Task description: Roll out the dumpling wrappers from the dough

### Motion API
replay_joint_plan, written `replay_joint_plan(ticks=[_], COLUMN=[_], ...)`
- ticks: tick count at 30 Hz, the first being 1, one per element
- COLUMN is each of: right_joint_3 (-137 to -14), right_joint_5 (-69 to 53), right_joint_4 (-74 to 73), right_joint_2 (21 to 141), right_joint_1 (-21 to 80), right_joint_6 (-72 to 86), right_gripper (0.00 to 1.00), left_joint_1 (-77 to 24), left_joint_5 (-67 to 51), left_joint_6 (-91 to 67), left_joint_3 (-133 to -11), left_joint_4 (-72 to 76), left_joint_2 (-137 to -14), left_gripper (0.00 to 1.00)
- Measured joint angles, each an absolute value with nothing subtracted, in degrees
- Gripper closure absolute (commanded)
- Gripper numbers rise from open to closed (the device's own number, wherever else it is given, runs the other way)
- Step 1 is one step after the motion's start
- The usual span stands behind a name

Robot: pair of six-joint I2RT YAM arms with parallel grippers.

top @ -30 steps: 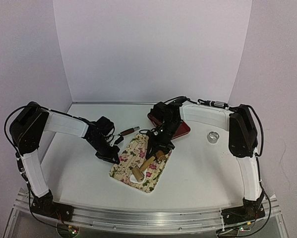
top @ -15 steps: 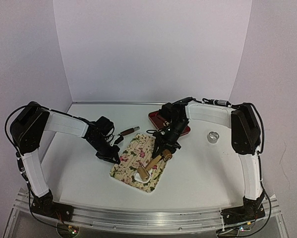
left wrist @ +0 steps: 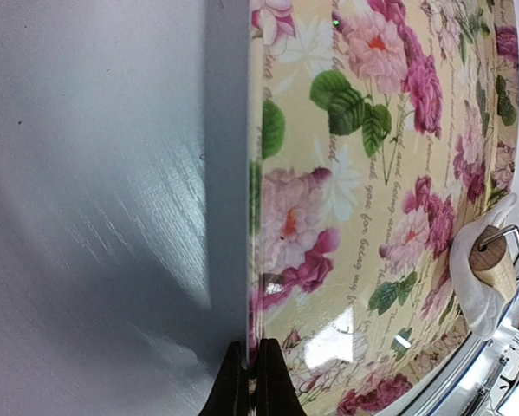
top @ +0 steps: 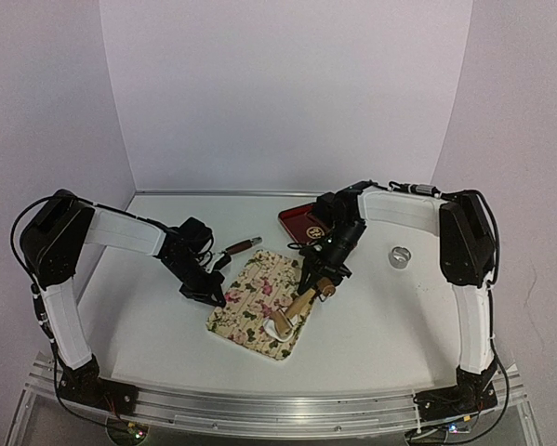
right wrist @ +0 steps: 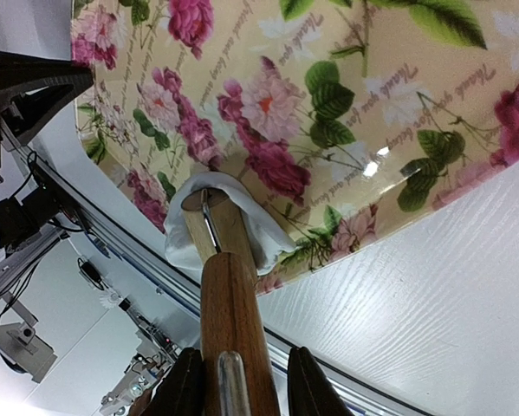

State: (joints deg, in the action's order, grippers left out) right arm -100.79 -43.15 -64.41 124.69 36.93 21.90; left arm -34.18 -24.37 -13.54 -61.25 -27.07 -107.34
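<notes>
Right arm [top: 399,206] swung rightward, jaws apparently clamping roller [top: 301,302].

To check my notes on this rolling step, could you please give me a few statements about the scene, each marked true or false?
1. The right gripper grips the wooden roller by its handle. True.
2. The white dough lies on the red tray. False: it lies on the floral mat, under the roller's head.
3. The left gripper is shut at the mat's edge. True.
4. The metal ring sits on the mat. False: it stands on the bare table, to the right of the tray in the top view.
</notes>
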Motion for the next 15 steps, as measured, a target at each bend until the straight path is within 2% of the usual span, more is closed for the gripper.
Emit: replay_joint_plan(ticks=[15], right_joint_3=[-99.22], right_joint_5=[-42.63], right_joint_4=[-67.52], right_joint_2=[123.57], right_joint_1=[32.67], right_joint_6=[21.21], right_gripper=[1.00], left_joint_1=[-33.74], left_joint_5=[-25.35], left_joint_6=[-13.55], left_joint_3=[-62.26], left_joint_4=[-27.99], left_joint_2=[-108.09], left_gripper=[1.00])
